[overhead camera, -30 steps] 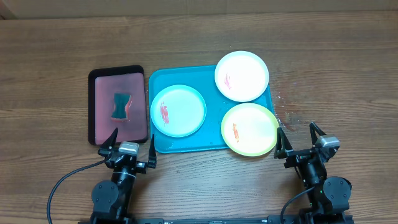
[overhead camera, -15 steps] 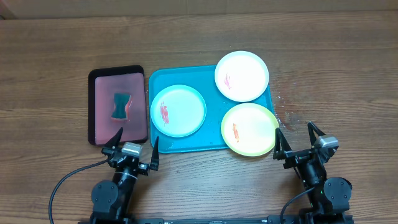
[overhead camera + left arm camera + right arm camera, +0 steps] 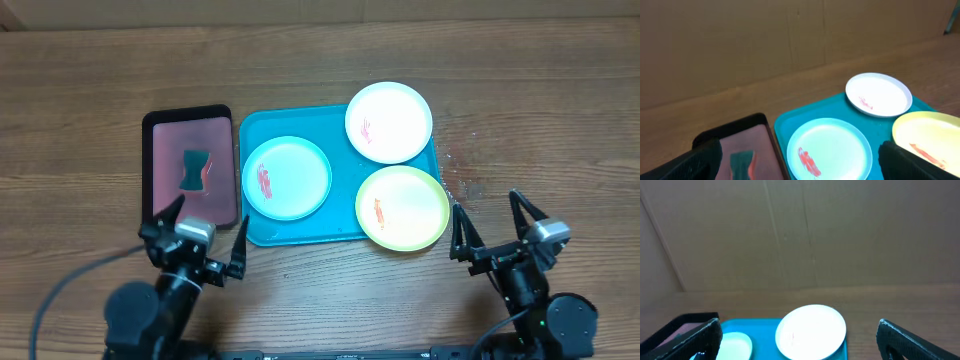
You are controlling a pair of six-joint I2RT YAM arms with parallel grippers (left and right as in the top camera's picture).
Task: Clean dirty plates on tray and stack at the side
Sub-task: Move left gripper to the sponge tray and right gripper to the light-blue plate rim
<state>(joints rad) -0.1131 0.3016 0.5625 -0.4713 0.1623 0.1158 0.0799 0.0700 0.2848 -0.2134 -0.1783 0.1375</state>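
The turquoise tray [image 3: 345,212] lies mid-table. On it are a light blue plate [image 3: 287,178] with a red smear and a white plate [image 3: 389,122] with a faint red mark. A yellow plate [image 3: 402,208] with an orange smear overhangs the tray's right front corner. My left gripper [image 3: 210,215] is open in front of the tray's left end, holding nothing. In the left wrist view the light blue plate [image 3: 829,150] lies between and beyond its fingers [image 3: 697,160]. My right gripper [image 3: 484,202] is open to the right of the yellow plate. The right wrist view looks at the white plate [image 3: 811,331].
A black-rimmed pink tray [image 3: 165,195] lies left of the turquoise tray and holds a teal sponge [image 3: 193,170]. Small wet spots [image 3: 460,180] mark the wood to the right of the tray. A brown cardboard wall [image 3: 800,235] stands behind the table.
Both arms have lifted off their rest spots. The left gripper has shifted slightly left and looks larger. The right gripper has moved right. Both stay open, and the plates have not moved.
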